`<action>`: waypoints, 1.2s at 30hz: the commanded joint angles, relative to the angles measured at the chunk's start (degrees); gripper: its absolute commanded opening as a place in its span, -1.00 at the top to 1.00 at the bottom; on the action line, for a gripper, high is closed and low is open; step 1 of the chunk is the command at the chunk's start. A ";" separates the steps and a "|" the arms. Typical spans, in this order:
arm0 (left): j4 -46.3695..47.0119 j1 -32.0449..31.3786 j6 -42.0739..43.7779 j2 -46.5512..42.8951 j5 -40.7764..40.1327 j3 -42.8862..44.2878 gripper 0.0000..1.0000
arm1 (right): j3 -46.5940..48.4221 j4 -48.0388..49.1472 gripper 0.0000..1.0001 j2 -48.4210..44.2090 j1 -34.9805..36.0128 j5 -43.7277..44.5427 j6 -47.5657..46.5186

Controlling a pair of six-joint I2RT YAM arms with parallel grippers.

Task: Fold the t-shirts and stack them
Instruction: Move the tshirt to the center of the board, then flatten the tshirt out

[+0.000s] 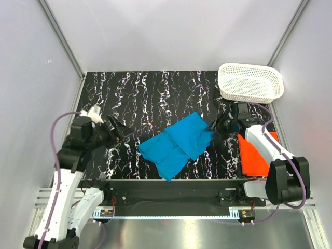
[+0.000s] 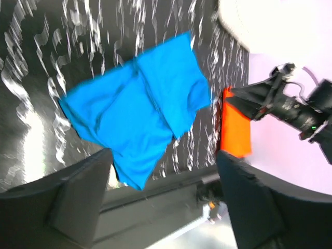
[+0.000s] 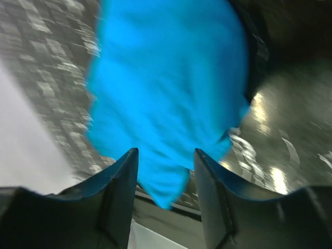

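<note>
The bright blue t-shirt [image 1: 176, 145] lies loosely folded and crumpled on the middle of the dark marbled table [image 1: 155, 88]. It also shows in the left wrist view [image 2: 137, 106] and the right wrist view [image 3: 166, 88]. The orange-red t-shirt [image 1: 253, 155] lies folded flat at the right front, partly under the right arm, and shows in the left wrist view [image 2: 236, 127]. My left gripper [image 1: 118, 128] is open and empty, raised left of the blue shirt. My right gripper [image 1: 215, 127] is open at the blue shirt's right edge, its jaws [image 3: 166, 181] apart with nothing between them.
A white perforated basket [image 1: 251, 83] stands at the back right corner. Grey walls with metal posts close in the table on three sides. The black front rail [image 1: 171, 189] runs along the near edge between the arm bases.
</note>
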 commanded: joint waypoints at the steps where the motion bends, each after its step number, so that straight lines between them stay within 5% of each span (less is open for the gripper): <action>1: 9.89 -1.10 -6.82 3.02 8.64 -8.61 -0.66 | 1.21 -5.89 -0.10 -1.47 0.10 4.96 -9.49; 8: 16.07 -12.79 -7.54 13.91 0.14 -14.27 -0.61 | 3.32 -8.54 -0.13 1.17 2.99 0.84 -16.27; 19: 23.18 -14.21 0.19 28.42 -9.98 -15.77 -0.23 | 16.23 -5.99 -0.17 17.58 24.44 8.92 -18.73; 25: 29.85 -14.29 -1.47 34.93 -2.87 -18.14 -0.01 | 24.85 -6.87 -0.20 26.39 24.89 9.89 -19.70; 36: 30.74 -14.30 -1.91 37.04 -1.20 -19.46 -0.11 | 40.93 -12.05 -0.22 38.87 28.75 13.67 -23.57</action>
